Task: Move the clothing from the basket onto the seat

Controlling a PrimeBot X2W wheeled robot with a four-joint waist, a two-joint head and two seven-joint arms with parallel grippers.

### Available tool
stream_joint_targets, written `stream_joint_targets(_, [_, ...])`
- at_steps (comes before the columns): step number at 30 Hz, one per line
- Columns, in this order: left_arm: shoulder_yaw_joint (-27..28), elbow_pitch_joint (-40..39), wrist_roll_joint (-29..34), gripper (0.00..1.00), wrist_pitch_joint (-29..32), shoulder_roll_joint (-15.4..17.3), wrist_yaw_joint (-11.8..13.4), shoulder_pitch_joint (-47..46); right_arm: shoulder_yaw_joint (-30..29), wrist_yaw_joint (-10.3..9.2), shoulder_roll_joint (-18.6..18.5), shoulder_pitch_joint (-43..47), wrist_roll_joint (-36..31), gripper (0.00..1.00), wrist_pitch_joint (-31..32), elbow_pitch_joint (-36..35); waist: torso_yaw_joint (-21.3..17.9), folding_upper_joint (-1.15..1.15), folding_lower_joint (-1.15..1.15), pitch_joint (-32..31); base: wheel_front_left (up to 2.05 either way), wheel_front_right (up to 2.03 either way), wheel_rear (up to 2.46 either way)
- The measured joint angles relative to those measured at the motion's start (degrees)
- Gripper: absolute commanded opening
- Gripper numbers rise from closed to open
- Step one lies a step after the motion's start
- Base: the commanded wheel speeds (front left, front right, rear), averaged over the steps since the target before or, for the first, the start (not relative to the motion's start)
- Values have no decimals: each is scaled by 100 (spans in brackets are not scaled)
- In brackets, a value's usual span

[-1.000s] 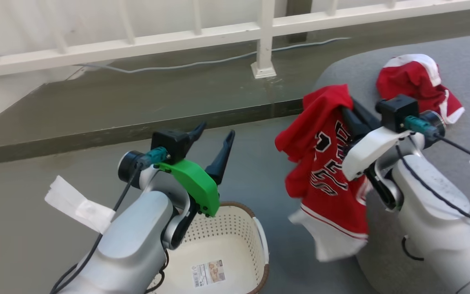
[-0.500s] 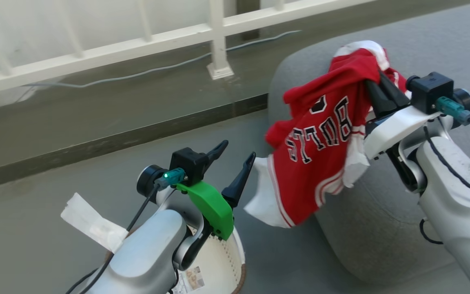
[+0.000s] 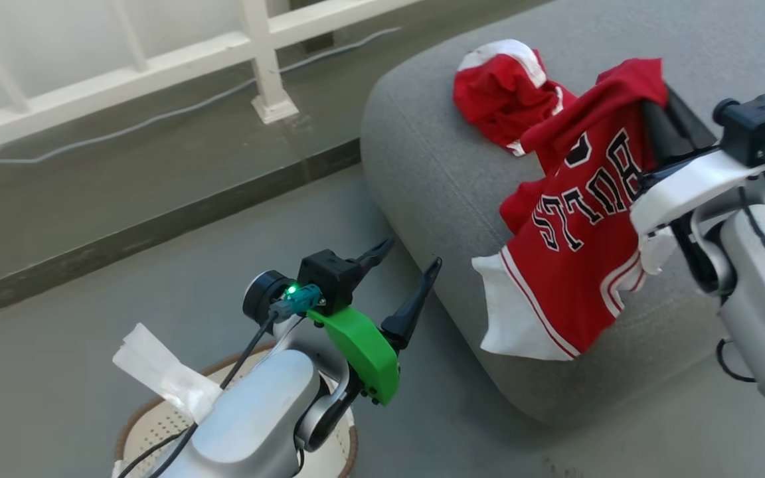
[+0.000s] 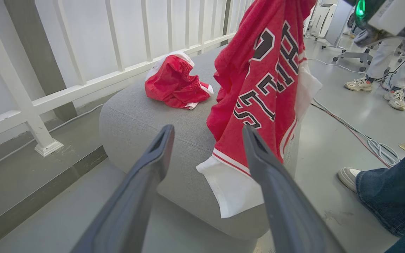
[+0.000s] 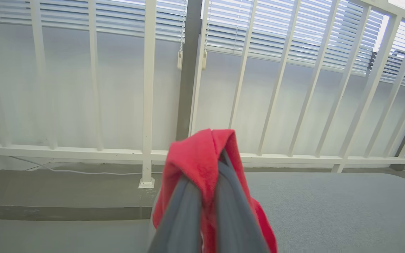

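Hanging from the right end effector (image 3: 655, 109), a red thin-fabric jersey (image 3: 575, 265) with white trim and white-outlined black lettering droops over the rounded front edge of the large grey fabric seat (image 3: 416, 153). Whether its white hem touches the cushion cannot be told. The two fingers are pinched together on a fold of the jersey, their tips buried in red cloth. A second, crumpled red garment (image 3: 499, 99) with white trim lies on the seat just behind the jersey. The small cream-white perforated plastic basket (image 3: 157, 428) with a brown rim stands on the floor. The left forearm hides most of it and the frame cuts it off, so its contents cannot be made out. The left end effector (image 3: 412, 255), between basket and seat, is spread wide and empty. A white railing (image 3: 263, 73) runs behind. In the left wrist view, a person's jeans-clad leg (image 4: 392, 189) stands near the seat.
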Motion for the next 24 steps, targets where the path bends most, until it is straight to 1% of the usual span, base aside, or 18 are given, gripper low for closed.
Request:
stream_joint_targets(5, [-120, -120, 42, 100, 92, -5, 0, -2, -201, -24, -170, -2, 34, 0, 0, -70, -129, 0, 0, 202, 0, 0, 0])
stream_joint_targets(10, [-155, -207, 134, 100, 215, 5, 10, -10, -386, -58, -285, -218, 74, 0, 0, -89, -152, 0, 0, 440, 0, 0, 0])
stream_joint_targets(15, [-176, -355, 270, 100, 380, 105, 107, -43, -643, -73, -448, -749, 174, 0, 10, -93, -106, 0, 0, 721, 0, 0, 0])
stream_joint_targets(17, [-180, -398, 276, 100, 425, 146, 110, -112, -749, -113, -534, -982, 203, 0, 38, -93, -71, 0, 0, 847, 0, 0, 0])
stream_joint_targets(20, [-185, -541, 346, 100, 516, 190, 111, -263, -904, -121, -654, -1339, 215, 0, 115, -89, -5, 0, 0, 1043, 0, 0, 0])
stream_joint_targets(23, [-209, -693, 396, 100, 612, 252, 156, -422, -1084, -172, -836, -1738, 221, 0, 224, -45, 73, 0, 0, 1249, 0, 0, 0])
stream_joint_targets(24, [-223, -740, 413, 100, 637, 278, 156, -475, -1159, -216, -902, -1869, 235, 0, 261, -25, 102, 0, 0, 1319, 0, 0, 0])
